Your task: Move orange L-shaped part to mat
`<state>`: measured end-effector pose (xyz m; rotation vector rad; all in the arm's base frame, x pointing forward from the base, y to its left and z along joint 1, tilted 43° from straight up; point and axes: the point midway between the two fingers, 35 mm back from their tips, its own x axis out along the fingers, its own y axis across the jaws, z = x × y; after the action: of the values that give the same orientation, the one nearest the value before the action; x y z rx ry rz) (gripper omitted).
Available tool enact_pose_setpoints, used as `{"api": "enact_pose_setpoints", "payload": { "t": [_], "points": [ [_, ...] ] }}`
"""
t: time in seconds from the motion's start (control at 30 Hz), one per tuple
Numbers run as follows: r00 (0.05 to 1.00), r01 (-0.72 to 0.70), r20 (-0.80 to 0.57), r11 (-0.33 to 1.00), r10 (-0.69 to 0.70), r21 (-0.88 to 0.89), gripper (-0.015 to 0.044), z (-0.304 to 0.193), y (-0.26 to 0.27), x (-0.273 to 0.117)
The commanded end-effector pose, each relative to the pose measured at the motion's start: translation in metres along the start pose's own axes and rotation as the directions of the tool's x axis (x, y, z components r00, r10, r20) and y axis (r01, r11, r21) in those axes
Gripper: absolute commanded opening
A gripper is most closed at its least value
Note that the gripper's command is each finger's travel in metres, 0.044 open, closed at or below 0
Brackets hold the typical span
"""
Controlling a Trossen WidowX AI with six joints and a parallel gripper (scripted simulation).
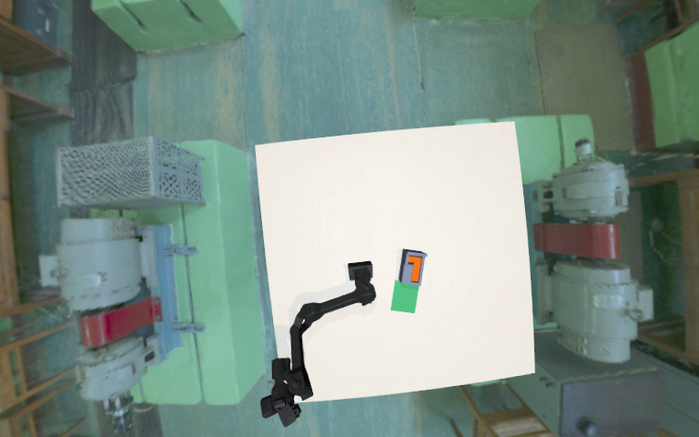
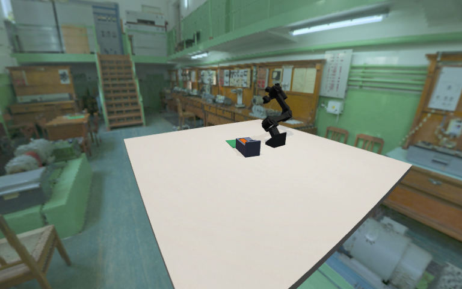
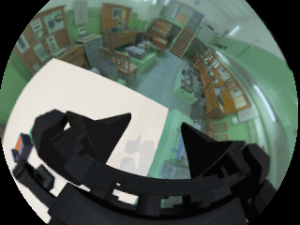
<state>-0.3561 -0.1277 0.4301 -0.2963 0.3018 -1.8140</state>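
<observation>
The orange part (image 1: 417, 270) (image 2: 243, 140) (image 3: 19, 142) lies in the top of the grey tray (image 1: 406, 276) (image 2: 248, 150), seemingly level with it; its exact seating is too small to tell. In the top view its L-shaped end is the upper one, away from the mat. The green mat (image 1: 404, 299) (image 2: 230, 143) lies flat beside the tray's lower end, with nothing on it. My gripper (image 1: 278, 415) (image 2: 265, 94) (image 3: 157, 120) is open and empty. It is raised high, far from tray and part, beyond the table's lower left corner in the top view.
The arm's base (image 1: 359, 269) (image 2: 276, 139) stands on the white table (image 1: 463, 206) (image 2: 272, 190), left of the tray in the top view. The arm reaches from it to the lower left. The tray is a tall block with upright sides.
</observation>
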Motion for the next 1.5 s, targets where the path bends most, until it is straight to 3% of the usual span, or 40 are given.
{"api": "enact_pose_setpoints", "payload": {
  "t": [0.0, 0.13, 0.27, 0.43, 0.57, 0.67, 0.77, 0.93, 1.07, 1.23, 1.47],
  "points": [
    [1.000, 0.013, 0.000, 1.000, -0.013, -0.022, 0.0374, 0.003, -0.002, -0.002],
    [0.996, 0.086, 0.036, 0.973, -0.080, -0.213, 0.0269, 0.043, 0.002, -0.003],
    [0.985, 0.157, 0.146, 0.845, -0.095, -0.511, 0.0180, 0.108, 0.031, 0.005],
    [0.948, 0.304, 0.293, 0.614, -0.121, -0.729, 0.0180, 0.168, 0.068, -0.001],
    [0.870, 0.493, 0.484, 0.219, -0.096, -0.842, 0.0180, 0.240, 0.123, -0.032],
    [0.826, 0.563, 0.560, 0.040, -0.058, -0.826, 0.0180, 0.266, 0.152, -0.047],
    [0.787, 0.610, 0.614, -0.063, -0.062, -0.790, 0.0180, 0.278, 0.165, -0.058],
    [0.667, 0.730, 0.742, -0.251, 0.061, -0.636, 0.0180, 0.321, 0.227, -0.094],
    [0.557, 0.767, 0.814, -0.478, 0.166, -0.427, 0.0180, 0.344, 0.284, -0.130],
    [0.432, 0.748, 0.847, -0.648, 0.310, -0.144, 0.0180, 0.358, 0.353, -0.171],
    [0.232, 0.649, 0.744, -0.670, 0.626, 0.361, 0.0180, 0.344, 0.480, -0.247]
  ]
}}
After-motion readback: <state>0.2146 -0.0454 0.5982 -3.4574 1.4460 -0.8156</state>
